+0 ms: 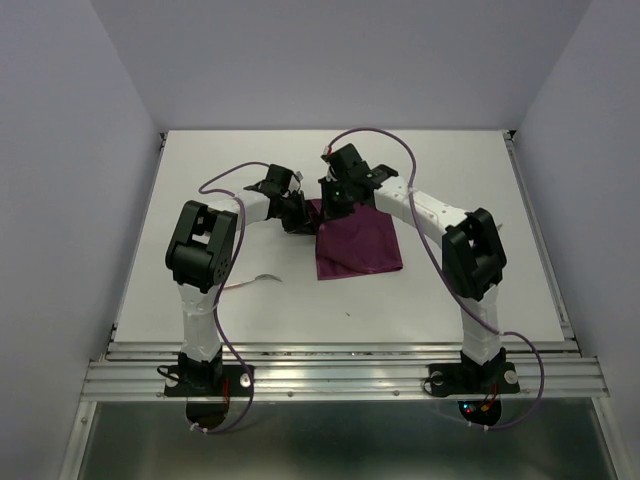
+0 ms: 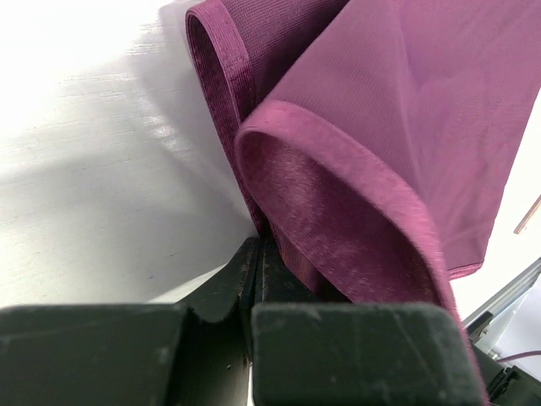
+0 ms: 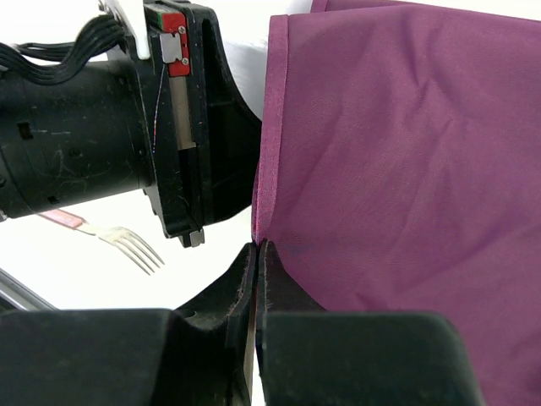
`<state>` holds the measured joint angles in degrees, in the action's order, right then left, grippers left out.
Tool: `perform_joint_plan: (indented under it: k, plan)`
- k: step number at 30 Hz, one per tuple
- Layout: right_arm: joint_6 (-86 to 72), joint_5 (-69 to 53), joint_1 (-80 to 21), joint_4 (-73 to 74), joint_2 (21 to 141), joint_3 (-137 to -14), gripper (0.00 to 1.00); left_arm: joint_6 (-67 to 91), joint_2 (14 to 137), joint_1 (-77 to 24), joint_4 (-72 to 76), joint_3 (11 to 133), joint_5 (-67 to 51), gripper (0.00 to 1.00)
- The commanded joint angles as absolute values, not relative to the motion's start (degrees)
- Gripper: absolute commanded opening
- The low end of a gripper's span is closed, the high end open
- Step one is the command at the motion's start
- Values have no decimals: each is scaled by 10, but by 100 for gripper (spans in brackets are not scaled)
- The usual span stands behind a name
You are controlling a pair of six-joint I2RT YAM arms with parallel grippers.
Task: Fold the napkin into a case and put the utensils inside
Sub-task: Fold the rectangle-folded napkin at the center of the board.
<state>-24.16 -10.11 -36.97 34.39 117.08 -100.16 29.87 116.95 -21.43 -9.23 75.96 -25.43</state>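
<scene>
The burgundy-purple napkin (image 1: 358, 247) lies on the white table, and its far left corner is lifted between the two grippers. My left gripper (image 1: 299, 216) is shut on a hemmed edge of the napkin (image 2: 355, 144), which curls up in loops above the closed jaws (image 2: 258, 247). My right gripper (image 1: 331, 204) is shut on the napkin's left hem (image 3: 389, 152), jaws (image 3: 258, 247) pressed together. A fork (image 3: 127, 243) with a pale pinkish handle lies on the table on the near side of the left gripper's body (image 3: 93, 144). It also shows in the top view (image 1: 262, 278). No folded case is in view.
A thin pinkish strip (image 2: 528, 215) shows at the right edge of the left wrist view, past the napkin. The table (image 1: 450, 300) has grey walls on three sides and a metal rail (image 1: 340, 375) at the near edge.
</scene>
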Motion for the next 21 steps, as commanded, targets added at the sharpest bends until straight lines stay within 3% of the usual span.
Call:
perform_joint_plan:
  k: [1,21]
  plan:
    - [-239,-111,-381,338,1183,-1036,1,285,1181,-218,-106,758,-232,0]
    - [-232,-120,-386,352,1215,-1062,1,282,1167,-218,-108,749,-223,0]
